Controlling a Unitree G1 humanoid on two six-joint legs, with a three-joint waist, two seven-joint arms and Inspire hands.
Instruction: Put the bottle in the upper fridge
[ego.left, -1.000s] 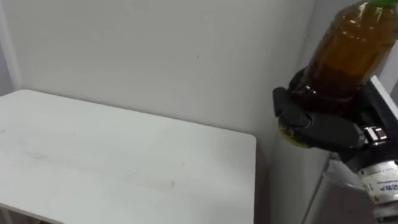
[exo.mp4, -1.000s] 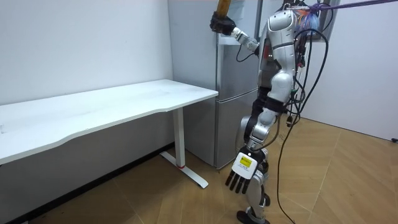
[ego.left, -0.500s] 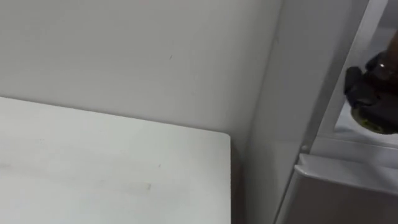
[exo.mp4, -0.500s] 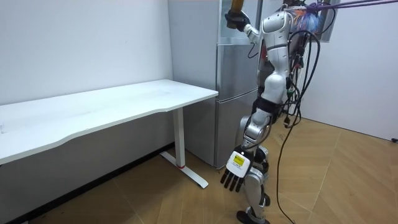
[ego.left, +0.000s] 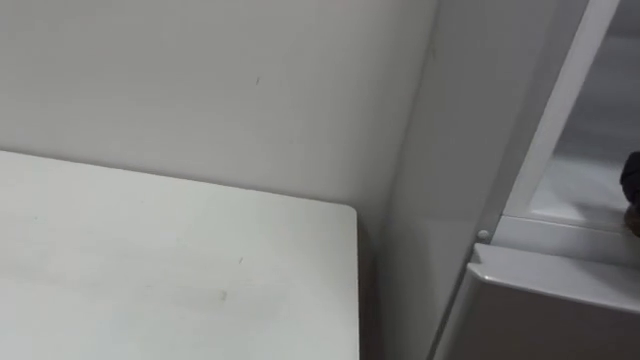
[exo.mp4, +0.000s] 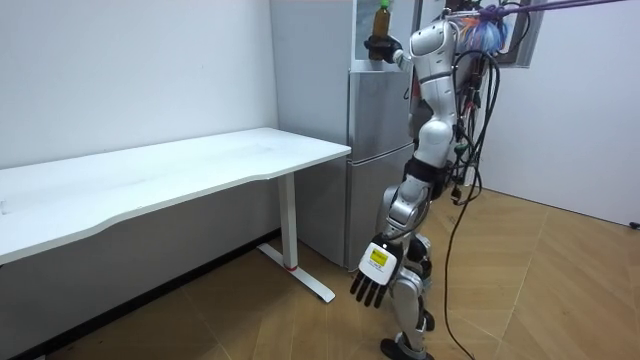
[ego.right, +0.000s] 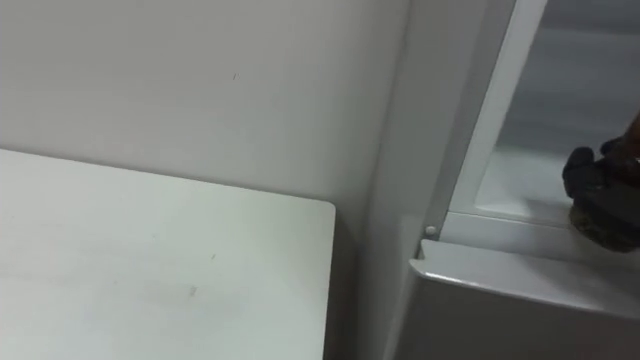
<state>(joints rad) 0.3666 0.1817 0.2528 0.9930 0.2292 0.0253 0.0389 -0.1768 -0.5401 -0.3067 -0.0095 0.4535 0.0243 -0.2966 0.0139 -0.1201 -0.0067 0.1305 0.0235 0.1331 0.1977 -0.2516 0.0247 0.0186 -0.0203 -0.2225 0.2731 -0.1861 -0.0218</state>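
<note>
The brown bottle (exo.mp4: 380, 17) with a green cap stands upright inside the open upper compartment of the grey fridge (exo.mp4: 381, 150). My right hand (exo.mp4: 378, 46) is curled round its lower part. In the right eye view that dark hand (ego.right: 603, 188) rests at the front of the compartment's white shelf (ego.right: 520, 190), at the picture's right edge. A sliver of the hand (ego.left: 632, 185) also shows in the left eye view. My left hand (exo.mp4: 371, 286) hangs open beside my leg. I stand close in front of the fridge.
A white table (ego.right: 150, 260) stands to the left against the wall, its corner almost touching the fridge's side (ego.right: 400, 150). The lower fridge door (ego.right: 520, 310) is closed, its top edge just below the shelf. Wooden floor (exo.mp4: 520, 290) lies open behind me.
My right hand has carried the bottle from in front of the fridge into the upper compartment. My body has turned towards the fridge, and the eye view has shifted with it.
</note>
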